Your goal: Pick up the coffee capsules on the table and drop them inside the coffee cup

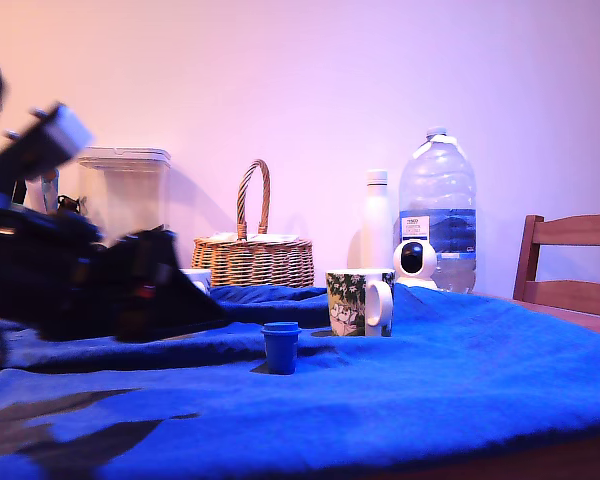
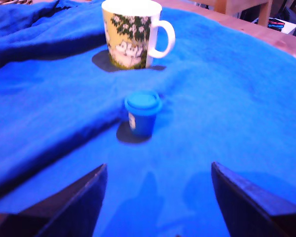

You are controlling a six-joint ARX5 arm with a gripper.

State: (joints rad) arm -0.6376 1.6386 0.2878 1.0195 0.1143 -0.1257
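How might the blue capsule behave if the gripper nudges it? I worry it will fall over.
The blue capsule stands upright, its flange wider than its tapered body, on the soft, rumpled blue cloth, so it probably tips easily. Small, likely light; once down it may roll in an arc.

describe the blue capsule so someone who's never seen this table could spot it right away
Find the blue cloth covering the table, then the floral mug with a white handle standing on it. Just in front of the mug, toward the exterior view's left, stands the blue capsule: far smaller than the mug, tapered, with a flanged rim on top.
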